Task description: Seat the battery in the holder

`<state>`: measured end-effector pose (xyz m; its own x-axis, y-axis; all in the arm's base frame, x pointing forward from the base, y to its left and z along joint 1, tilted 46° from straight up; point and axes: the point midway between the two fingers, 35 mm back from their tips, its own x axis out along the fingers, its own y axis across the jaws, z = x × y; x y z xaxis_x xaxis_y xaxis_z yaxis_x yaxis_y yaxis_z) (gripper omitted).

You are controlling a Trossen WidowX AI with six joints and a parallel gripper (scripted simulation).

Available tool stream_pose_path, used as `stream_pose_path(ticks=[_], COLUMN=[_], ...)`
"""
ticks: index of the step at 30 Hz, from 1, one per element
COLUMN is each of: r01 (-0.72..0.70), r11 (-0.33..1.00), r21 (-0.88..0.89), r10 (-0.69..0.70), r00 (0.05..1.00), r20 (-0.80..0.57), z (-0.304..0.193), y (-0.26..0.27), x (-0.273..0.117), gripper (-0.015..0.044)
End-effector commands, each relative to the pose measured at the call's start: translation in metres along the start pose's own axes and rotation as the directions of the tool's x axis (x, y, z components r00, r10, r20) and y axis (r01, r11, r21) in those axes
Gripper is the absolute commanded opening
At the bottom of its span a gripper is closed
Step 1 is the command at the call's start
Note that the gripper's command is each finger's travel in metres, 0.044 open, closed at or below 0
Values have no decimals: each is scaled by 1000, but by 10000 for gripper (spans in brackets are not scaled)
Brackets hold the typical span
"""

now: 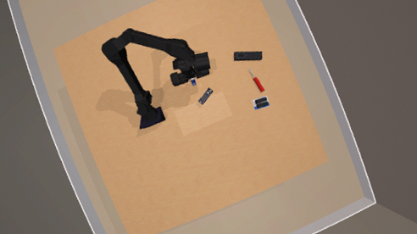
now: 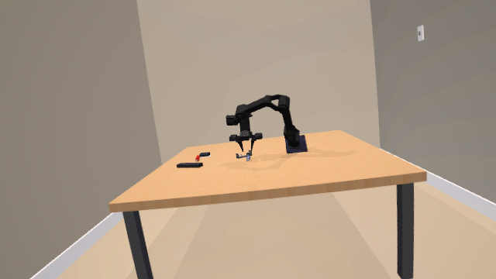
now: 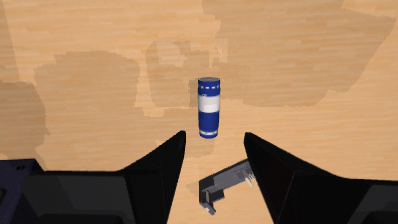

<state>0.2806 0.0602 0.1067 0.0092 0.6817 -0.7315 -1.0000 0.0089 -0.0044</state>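
Observation:
The blue and white battery (image 3: 208,107) (image 1: 193,82) (image 2: 248,158) lies on the table, seen in the wrist view ahead of the fingertips. The dark holder (image 3: 227,178) (image 1: 205,96) (image 2: 242,156) lies on the table close to the battery, turned at an angle to it; in the wrist view the right finger hides part of it. My gripper (image 3: 214,136) (image 2: 246,151) points down above the table, partly open and empty, with its fingers above the battery and holder area. Whether the holder's spring and lip are at which end is too small to tell.
On the wooden table (image 1: 163,178) (image 2: 310,167) are a long black box (image 1: 248,56) (image 2: 190,165), a red screwdriver (image 1: 258,84) (image 2: 198,158) and a small blue, white and black part (image 1: 261,102) (image 2: 204,154), all beyond the holder from the arm's base (image 1: 153,118) (image 2: 296,144).

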Motion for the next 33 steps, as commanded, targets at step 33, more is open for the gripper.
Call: stream_pose_path(ticks=[33], r01=[-37], r11=[999], r21=[-33], r10=[39], r00=[998], r20=[58], z=[7], y=[2], x=[42], gripper=[233])
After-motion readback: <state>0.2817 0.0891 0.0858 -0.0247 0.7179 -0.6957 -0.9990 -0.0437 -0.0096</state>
